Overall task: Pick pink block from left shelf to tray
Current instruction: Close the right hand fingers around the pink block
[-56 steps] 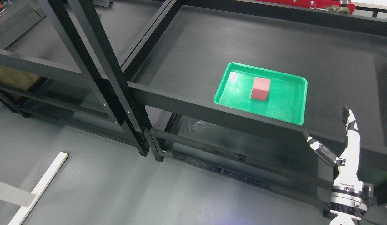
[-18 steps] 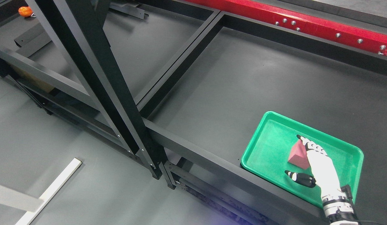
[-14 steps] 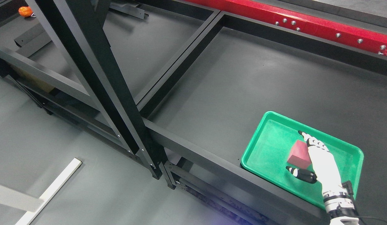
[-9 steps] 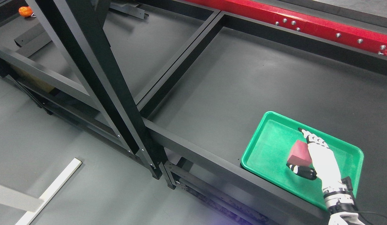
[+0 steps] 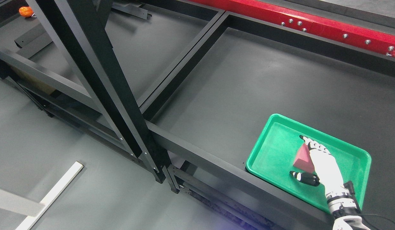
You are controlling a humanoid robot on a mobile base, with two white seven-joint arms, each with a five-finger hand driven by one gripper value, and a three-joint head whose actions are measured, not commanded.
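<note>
Head view: the right hand point(image 5: 314, 163) reaches over the green tray point(image 5: 274, 127). The pink block point(image 5: 301, 158) sits between spread fingers point(image 5: 307, 142) and thumb, not clamped

Red beam point(image 5: 312, 27) at back, orange object point(image 5: 26, 11), white strip point(image 5: 46, 199)

Dark shelf point(image 5: 255, 80) carries green tray point(image 5: 264, 140) near front right edge.

No text, label, brand, number or sign can be read anywhere; nothing in view bears print clear enough to make out.
</note>
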